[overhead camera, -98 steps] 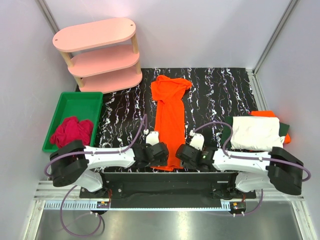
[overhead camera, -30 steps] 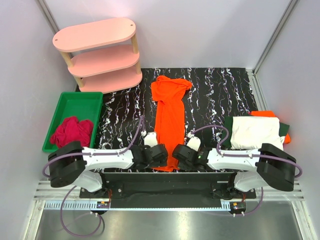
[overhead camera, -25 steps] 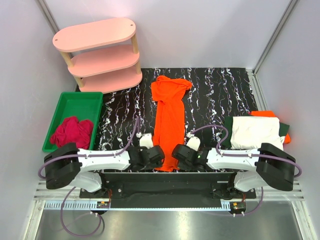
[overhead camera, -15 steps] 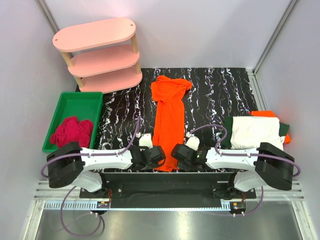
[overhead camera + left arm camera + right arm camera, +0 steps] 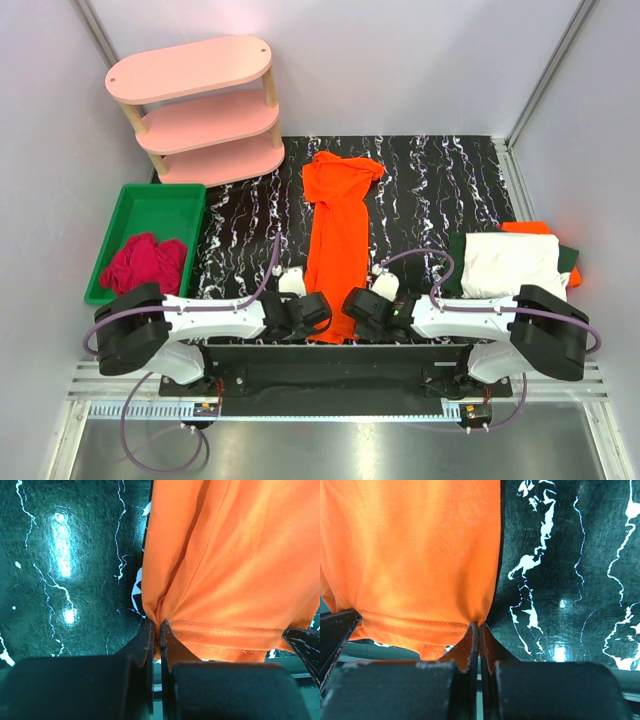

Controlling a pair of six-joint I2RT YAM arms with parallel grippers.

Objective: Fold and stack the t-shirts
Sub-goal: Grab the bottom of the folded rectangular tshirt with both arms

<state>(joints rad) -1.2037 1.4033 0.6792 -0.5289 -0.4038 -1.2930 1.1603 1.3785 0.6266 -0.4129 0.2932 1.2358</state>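
Black marbled worktop [image 5: 440,180] carries the orange t-shirt [image 5: 338,235], stretched ahead of both grippers. Left gripper [image 5: 157,628] and right gripper [image 5: 478,628] each clench a hem corner. Fold in hand; next move likely needs an even, joint lift forward

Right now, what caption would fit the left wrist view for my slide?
Left gripper, jaws shut, pinches the hem corner of the orange t-shirt over the black marbled table.

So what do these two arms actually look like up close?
Each arm is a slim white tube between chunky black joint blocks: left arm, right arm. A thin purplish cable loops along each. The left gripper and right gripper end in flat black fingers tapering to points.
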